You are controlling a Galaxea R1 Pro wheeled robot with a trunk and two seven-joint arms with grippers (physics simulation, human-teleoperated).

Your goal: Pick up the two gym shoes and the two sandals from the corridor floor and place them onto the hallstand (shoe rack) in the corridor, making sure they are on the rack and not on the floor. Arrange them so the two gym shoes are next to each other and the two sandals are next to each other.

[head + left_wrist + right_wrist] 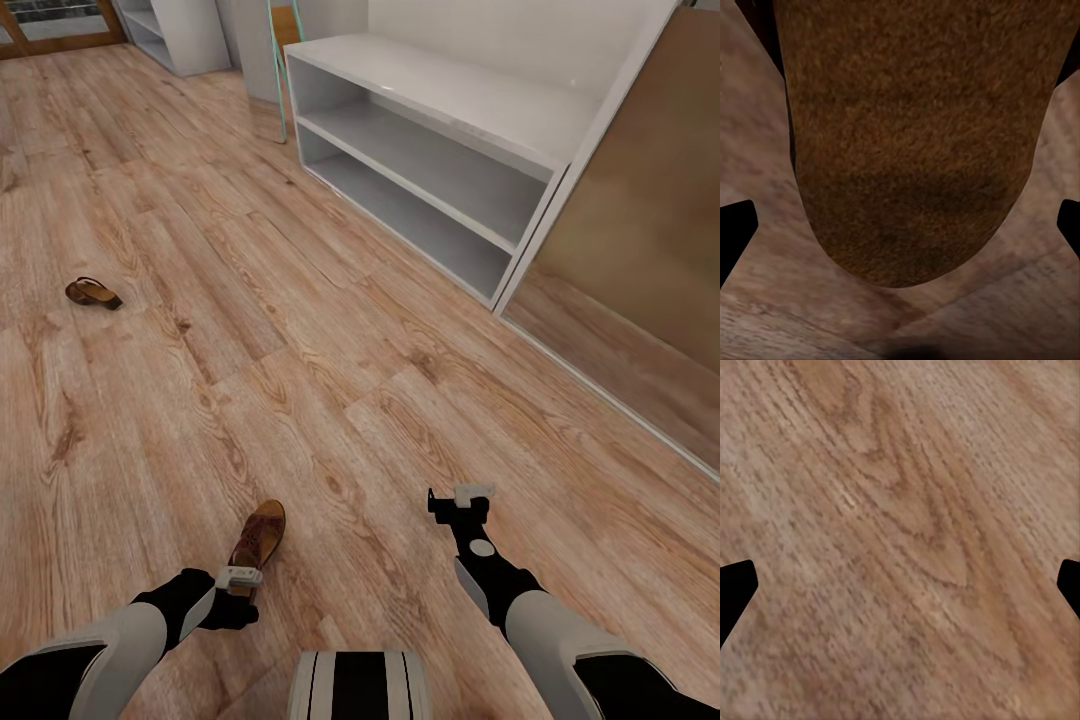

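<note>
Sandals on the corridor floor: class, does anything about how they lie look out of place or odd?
Yes. The two sandals lie far apart, not as a pair: the near sandal rests flat by the left gripper, while the far sandal sits away on the floor. The hallstand holds no shoes on its visible top or shelves.

Hidden and cropped parts

The near sandal (262, 535) has its heel end covered by the left gripper (238, 590) — its straps run past the left wrist view's edge; the far sandal (92, 292) is too small for detail.

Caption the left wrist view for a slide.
Open left end effector poised over a brown sandal on the wood-plank floor.
</note>
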